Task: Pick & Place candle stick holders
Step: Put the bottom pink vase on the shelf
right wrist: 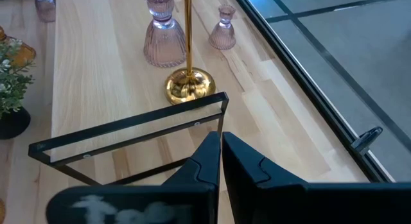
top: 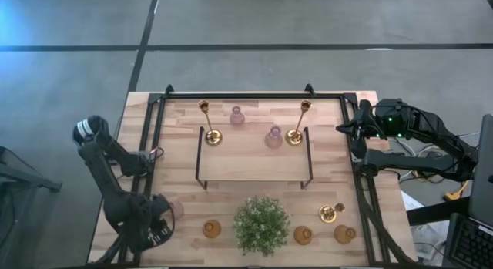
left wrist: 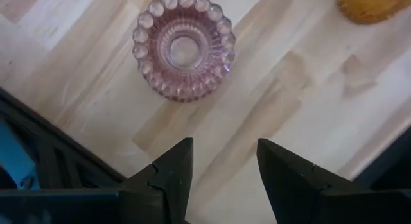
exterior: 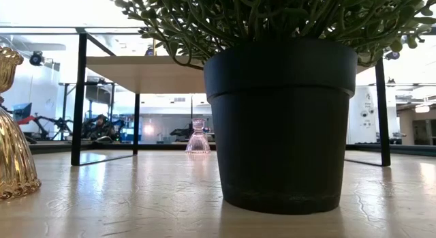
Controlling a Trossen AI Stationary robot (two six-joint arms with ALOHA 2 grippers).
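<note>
A squat pink-lilac glass holder (left wrist: 183,45) stands upright on the table near its near left corner (top: 176,210). My left gripper (left wrist: 221,163) hovers over the table just beside it, open and empty (top: 162,220). Two slim brass sticks (top: 206,122) (top: 300,121) and one pink glass holder (top: 237,115) (top: 273,136) stand on the raised shelf (top: 254,165); another stands on the table behind it. Amber glass holders (top: 212,229) (top: 303,236) (top: 344,234) and a short brass holder (top: 331,213) stand along the near edge. My right gripper (right wrist: 220,160) is shut and empty at the table's far right (top: 347,130).
A bushy green plant (top: 262,224) in a black pot (exterior: 279,122) stands at the near middle, between the amber holders. The shelf's black metal frame (right wrist: 128,131) lies just ahead of my right gripper. Black rails (top: 154,146) run along the table's sides.
</note>
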